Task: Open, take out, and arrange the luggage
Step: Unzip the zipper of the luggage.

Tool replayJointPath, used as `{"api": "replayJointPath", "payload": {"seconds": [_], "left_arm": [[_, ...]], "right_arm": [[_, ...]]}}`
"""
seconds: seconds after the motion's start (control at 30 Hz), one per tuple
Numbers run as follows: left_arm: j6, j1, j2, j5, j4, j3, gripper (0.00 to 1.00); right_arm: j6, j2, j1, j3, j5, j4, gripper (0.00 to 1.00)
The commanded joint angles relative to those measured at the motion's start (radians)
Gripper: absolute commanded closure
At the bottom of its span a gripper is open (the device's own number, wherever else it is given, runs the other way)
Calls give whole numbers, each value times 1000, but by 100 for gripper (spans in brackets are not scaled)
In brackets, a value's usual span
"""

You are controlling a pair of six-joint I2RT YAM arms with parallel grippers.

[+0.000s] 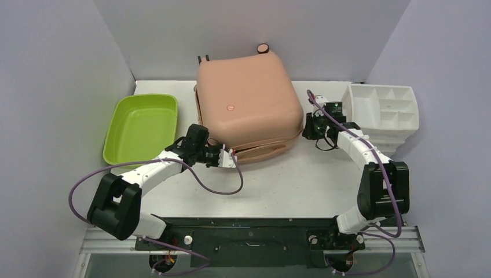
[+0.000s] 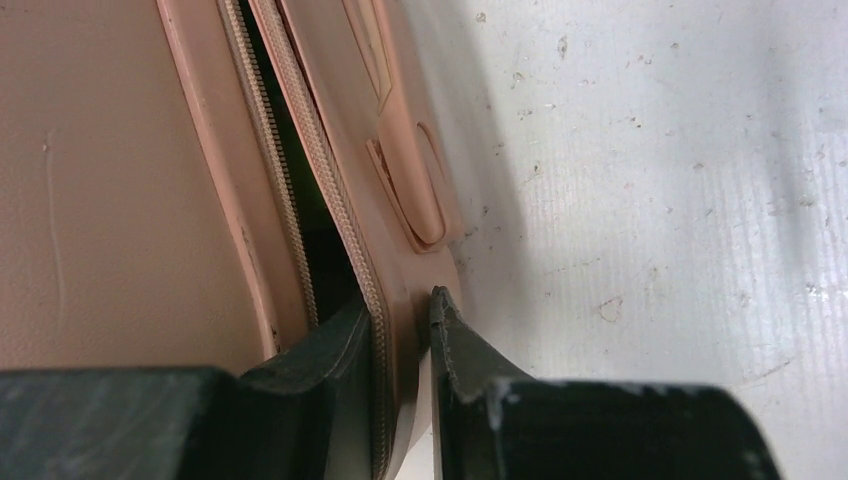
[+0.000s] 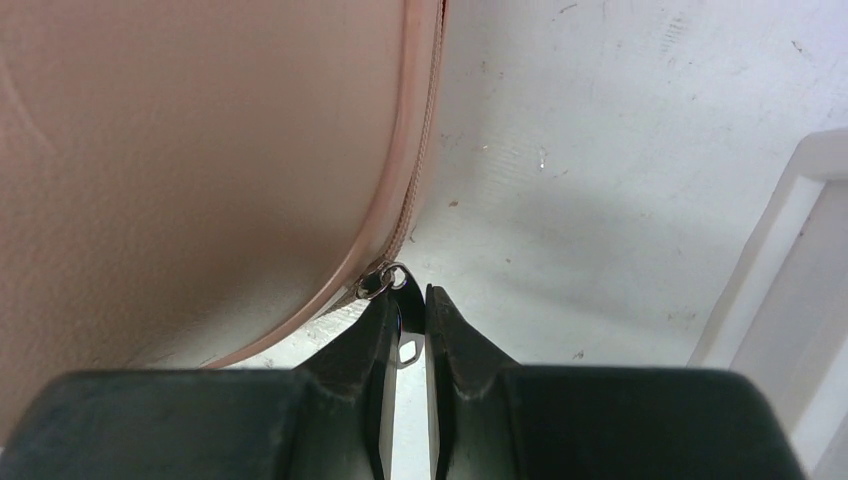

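Note:
The luggage [image 1: 249, 98], a salmon-pink hard-shell suitcase, lies flat at the back middle of the table, one caster wheel [image 1: 262, 48] at its far edge. Its front seam is unzipped and gapes slightly [image 2: 300, 200]. My left gripper [image 1: 231, 157] [image 2: 397, 300] is at the front left corner. It is shut on the rim of the lower shell [image 2: 400, 250], one finger inside the gap and one outside. My right gripper [image 1: 307, 124] [image 3: 408, 297] is at the suitcase's right side, shut on the zipper pull [image 3: 403, 345] where the zip runs round the shell [image 3: 200, 150].
A lime-green plastic tub [image 1: 142, 124] stands left of the suitcase, close to my left arm. A white drawer organizer [image 1: 385, 110] [image 3: 790, 300] stands at the back right, just beyond my right gripper. Grey walls close in the table on three sides.

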Motion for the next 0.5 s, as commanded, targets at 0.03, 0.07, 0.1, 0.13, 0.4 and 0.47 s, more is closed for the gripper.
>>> {"api": "replayJointPath", "payload": {"seconds": [0.03, 0.07, 0.1, 0.13, 0.4, 0.47], "left_arm": [[108, 110, 5, -175, -209, -72, 100], [113, 112, 5, -169, -216, -73, 100], [122, 112, 4, -160, -221, -74, 100], [129, 113, 2, -154, -231, -75, 100], [212, 113, -29, -132, -279, -98, 100], [230, 113, -40, -125, -285, -109, 100]], "right_arm": [[-72, 82, -80, 102, 280, 220, 92], [-74, 110, -80, 128, 278, 216, 91], [-76, 137, -80, 140, 256, 218, 91], [-79, 150, -80, 160, 246, 229, 91], [-116, 241, -93, 262, 228, 249, 91], [-122, 241, -107, 279, 236, 253, 91]]}}
